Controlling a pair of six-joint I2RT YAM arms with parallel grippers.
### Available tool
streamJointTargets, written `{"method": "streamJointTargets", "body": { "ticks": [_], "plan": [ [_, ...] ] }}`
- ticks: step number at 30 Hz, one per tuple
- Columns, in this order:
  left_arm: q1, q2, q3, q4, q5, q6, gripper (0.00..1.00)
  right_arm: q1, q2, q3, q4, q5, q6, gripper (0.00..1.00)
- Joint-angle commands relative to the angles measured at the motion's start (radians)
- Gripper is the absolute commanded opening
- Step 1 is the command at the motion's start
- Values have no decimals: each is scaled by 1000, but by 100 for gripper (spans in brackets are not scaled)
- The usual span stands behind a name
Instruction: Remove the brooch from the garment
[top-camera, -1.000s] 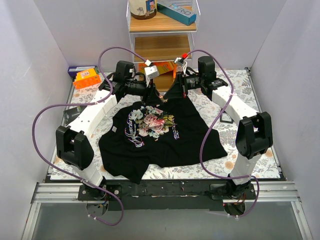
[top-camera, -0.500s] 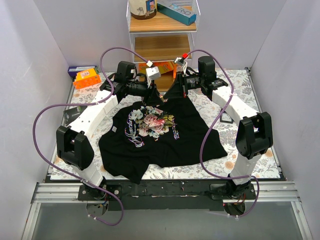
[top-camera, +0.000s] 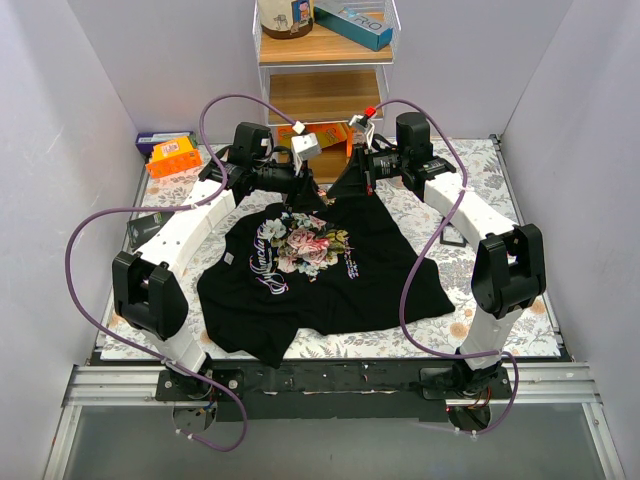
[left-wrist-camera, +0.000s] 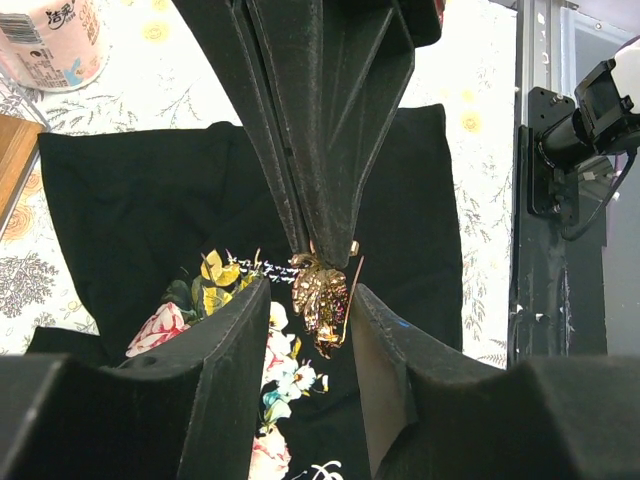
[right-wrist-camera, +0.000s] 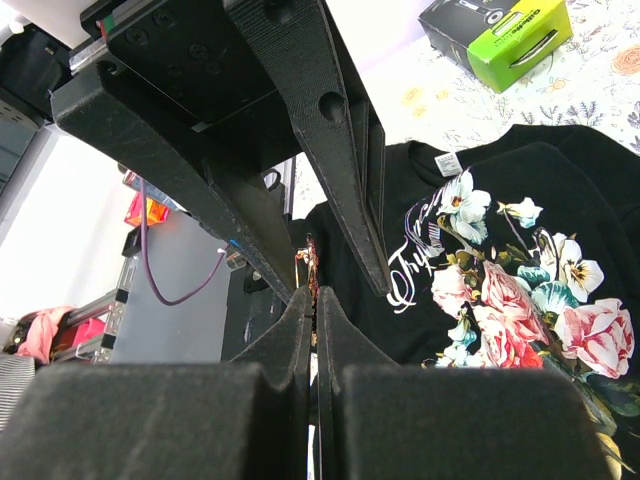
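Pinching one brooch (left-wrist-camera: 320, 300) with right gripper (right-wrist-camera: 312, 296), left gripper (left-wrist-camera: 310, 292) spread either side, over one garment (top-camera: 330, 285)

Plain pale walls (top-camera: 90, 100) — wooden shelf unit (top-camera: 325, 95) at the back, floral table cover (top-camera: 500, 190) below

The brooch (left-wrist-camera: 320, 300) and the right fingers (left-wrist-camera: 330, 120) clamped on it fill the gap between the spread left fingers (left-wrist-camera: 225, 380). The shelf (top-camera: 322, 95) stands close behind them, and cables (top-camera: 236, 97) loop out at both sides. Room lies free above the near half of the shirt (top-camera: 330, 290).
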Motion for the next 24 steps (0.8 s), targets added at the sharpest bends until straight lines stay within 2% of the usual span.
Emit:
{"method": "streamJointTargets", "body": {
  "ticks": [1,24],
  "plan": [
    [-1,-26,43,-7,-5,16,36,-7,-39,-3,31,-15,-3,1],
    [-2,-2,28,39,-57,-33,33,-1,-63,-11,23,-11,-24,1]
  ]
}}
